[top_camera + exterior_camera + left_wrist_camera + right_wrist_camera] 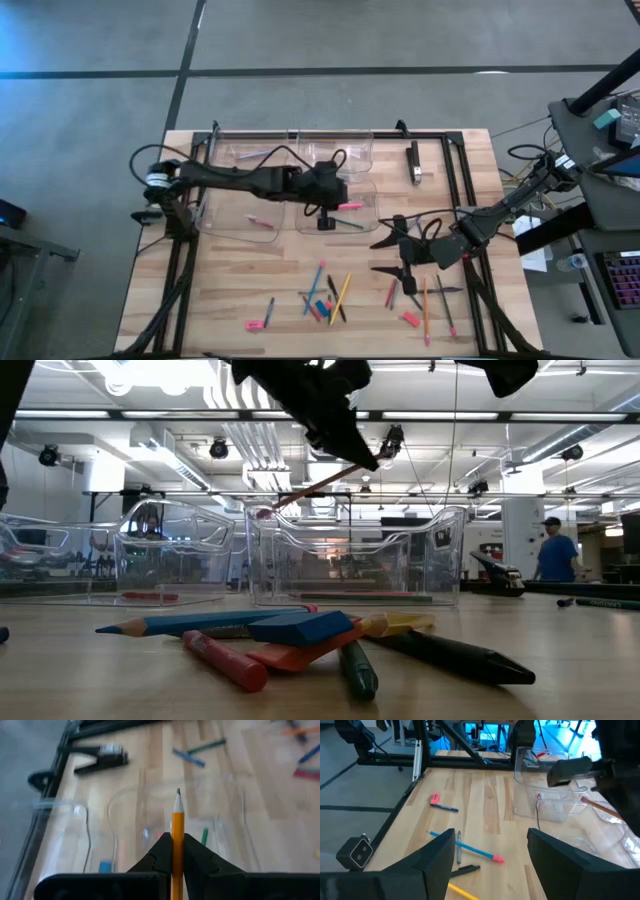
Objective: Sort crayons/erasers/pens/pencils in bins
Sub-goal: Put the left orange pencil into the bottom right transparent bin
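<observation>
Left gripper (177, 851) is pinching a skinny orange pencil (177, 825) over 4 clear plastic bins (330, 150); right gripper (398, 252) is hanging partly open, empty, above the pale wood table (230, 280).

Bright, even light falls from ceiling lamps (150, 372), which glare white in the low view. Shadows on the tabletop (250, 290) are soft and faint. The clear bins (355, 555) catch reflections. In the left wrist view the bins and tabletop are blurred; the pencil (177, 837) is sharper.
</observation>
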### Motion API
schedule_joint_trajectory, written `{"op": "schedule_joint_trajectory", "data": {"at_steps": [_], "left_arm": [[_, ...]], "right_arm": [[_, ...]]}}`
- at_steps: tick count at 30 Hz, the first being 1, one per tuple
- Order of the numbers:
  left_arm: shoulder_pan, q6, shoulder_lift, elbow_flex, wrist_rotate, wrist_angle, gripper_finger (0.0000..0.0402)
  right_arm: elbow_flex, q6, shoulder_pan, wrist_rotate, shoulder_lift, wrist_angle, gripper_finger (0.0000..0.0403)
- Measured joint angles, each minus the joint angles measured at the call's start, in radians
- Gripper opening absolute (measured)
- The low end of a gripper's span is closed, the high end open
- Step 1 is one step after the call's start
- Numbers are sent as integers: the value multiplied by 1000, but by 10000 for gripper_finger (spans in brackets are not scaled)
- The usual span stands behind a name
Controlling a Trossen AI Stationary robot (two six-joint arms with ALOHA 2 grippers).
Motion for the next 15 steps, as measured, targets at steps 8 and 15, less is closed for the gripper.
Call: {"op": "schedule_joint_trajectory", "data": {"at_steps": [8, 15], "left_arm": [[6, 1, 53, 51, 11, 22, 8], [15, -7, 105, 47, 20, 37, 67]], "right_arm": [[0, -64, -5, 6, -8, 23, 237], [8, -78, -5, 24, -9, 25, 237]]}}
